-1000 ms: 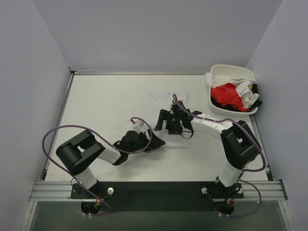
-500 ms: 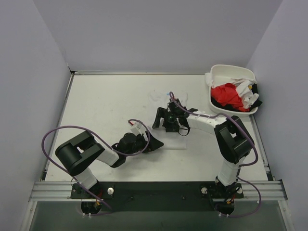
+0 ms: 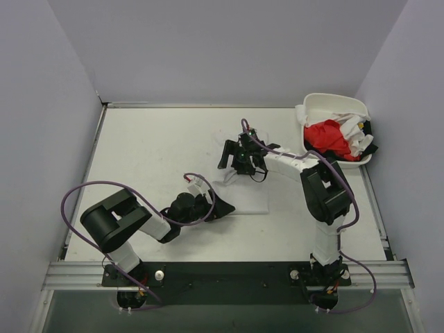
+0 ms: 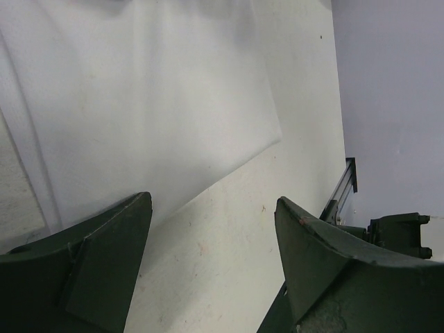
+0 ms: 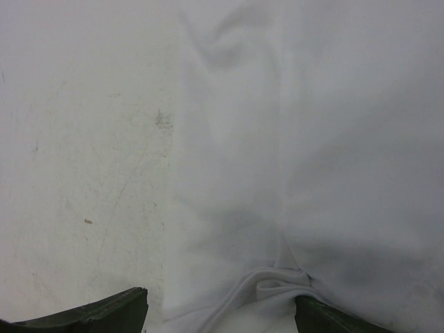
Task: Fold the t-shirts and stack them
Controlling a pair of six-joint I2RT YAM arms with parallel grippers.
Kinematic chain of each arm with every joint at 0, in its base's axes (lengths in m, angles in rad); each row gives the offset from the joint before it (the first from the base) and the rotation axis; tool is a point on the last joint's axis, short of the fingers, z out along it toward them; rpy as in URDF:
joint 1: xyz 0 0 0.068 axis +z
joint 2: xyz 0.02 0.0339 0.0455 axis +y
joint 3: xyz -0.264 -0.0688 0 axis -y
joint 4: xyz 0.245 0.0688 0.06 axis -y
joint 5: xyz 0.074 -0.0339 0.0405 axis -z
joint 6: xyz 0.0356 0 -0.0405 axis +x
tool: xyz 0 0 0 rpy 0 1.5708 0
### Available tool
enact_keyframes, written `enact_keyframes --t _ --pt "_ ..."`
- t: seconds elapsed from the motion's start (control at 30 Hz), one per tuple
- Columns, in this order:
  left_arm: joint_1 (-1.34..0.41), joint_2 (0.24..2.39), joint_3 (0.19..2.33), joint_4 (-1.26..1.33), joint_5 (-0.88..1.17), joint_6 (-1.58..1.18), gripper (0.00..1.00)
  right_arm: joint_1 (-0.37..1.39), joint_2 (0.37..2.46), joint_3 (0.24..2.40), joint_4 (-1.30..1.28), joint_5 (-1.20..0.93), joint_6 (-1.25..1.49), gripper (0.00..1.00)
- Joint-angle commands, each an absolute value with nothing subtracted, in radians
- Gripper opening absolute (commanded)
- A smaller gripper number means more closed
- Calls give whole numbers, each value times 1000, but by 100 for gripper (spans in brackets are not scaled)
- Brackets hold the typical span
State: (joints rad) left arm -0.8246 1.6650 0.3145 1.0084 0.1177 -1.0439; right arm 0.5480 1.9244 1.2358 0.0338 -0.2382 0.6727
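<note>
- Top view: a white t-shirt (image 3: 251, 194) lies spread flat near the middle of the worktop (image 3: 152, 152), a little toward the right edge.
- Top view: the left tool (image 3: 225, 208) sits low at the near-left corner of this shirt. The right tool (image 3: 231, 156) is over the shirt's far-left part.
- Top view: a white tub (image 3: 326, 100) stands in the far-right corner of the worktop. It holds a red t-shirt (image 3: 326, 135) bunched together with other white t-shirts (image 3: 354, 128).
- Left wrist view: the left tool (image 4: 214, 202) has its two dark fingers spread wide, with nothing gripped. The straight edge of the white t-shirt (image 4: 139, 104) runs across the gap between them. Bare worktop lies on the other side of that edge.
- Right wrist view: the right tool (image 5: 220, 298) also has its fingers set well apart and holds nothing. The white t-shirt (image 5: 333, 139) lies below it, with a long crease and a small rumpled fold between the fingertips. Scuffed worktop shows along the left of this view.
</note>
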Motion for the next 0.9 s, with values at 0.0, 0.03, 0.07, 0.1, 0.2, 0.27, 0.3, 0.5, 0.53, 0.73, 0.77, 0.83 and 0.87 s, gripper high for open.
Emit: enact_keyframes --t 0.0,0.03,0.07,0.1,0.2,0.27,0.3,0.5,0.53,0.73,0.77,0.83,0.87 --pt "-824 1689 288 980 138 -1042 82 526 1950 1324 20 -186 641 87" --pt "-825 1690 288 980 138 -1042 82 520 1953 1334 18 -181 638 87" --pt "-825 1695 288 982 141 -1042 82 519 1953 1353 15 -176 637 87" --pt "-825 1697 288 985 143 -1042 82 518 1950 1361 12 -172 631 87" --pt "-825 1710 288 995 147 -1045 81 518 1931 1381 11 -166 623 87" --pt "-827 1721 291 1005 152 -1048 81 518 1910 1387 6 -170 618 87" --pt "-825 1723 291 1009 153 -1049 81 523 1901 1382 3 -170 615 87" --pt "-828 1715 295 1002 153 -1051 81 574 1793 1303 -67 -160 598 87" --pt "-828 1712 296 999 152 -1048 81 581 1780 1290 -77 -163 598 87" --pt "-831 1698 304 971 144 -1040 81 626 1671 1198 -126 -170 612 87" --pt "-831 1697 304 968 144 -1040 81 629 1655 1189 -130 -178 623 87" --pt "-833 1689 307 963 140 -1037 80 637 1648 1166 -130 -183 632 87" --pt "-833 1689 307 957 140 -1035 81 638 1644 1158 -121 -183 643 88"
